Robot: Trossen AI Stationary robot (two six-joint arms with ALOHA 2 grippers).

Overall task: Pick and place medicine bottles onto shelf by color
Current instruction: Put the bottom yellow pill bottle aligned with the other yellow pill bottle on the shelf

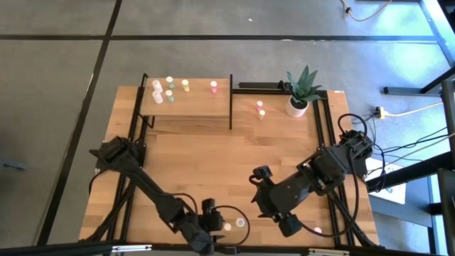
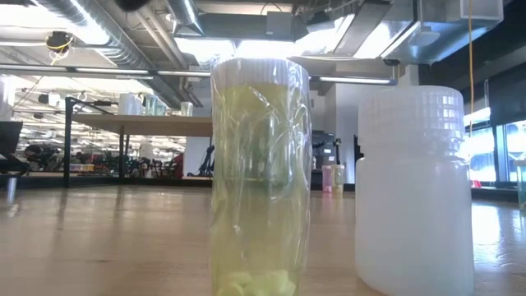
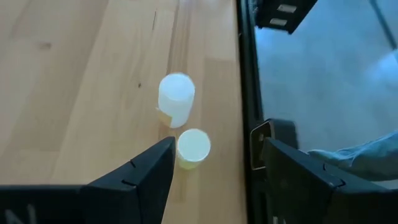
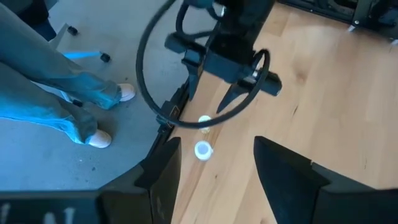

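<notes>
left hand (image 3: 214, 171) hovering, fingers standing apart, over two bottles (image 3: 176, 99) at the surface's (image 1: 213, 163) near edge | right hand (image 4: 214, 171) waiting alongside, fingers also standing apart, gripping nothing | six bottles sitting on the shelf (image 1: 186, 107), two more standing beside the plant pot (image 1: 297, 107)
</notes>
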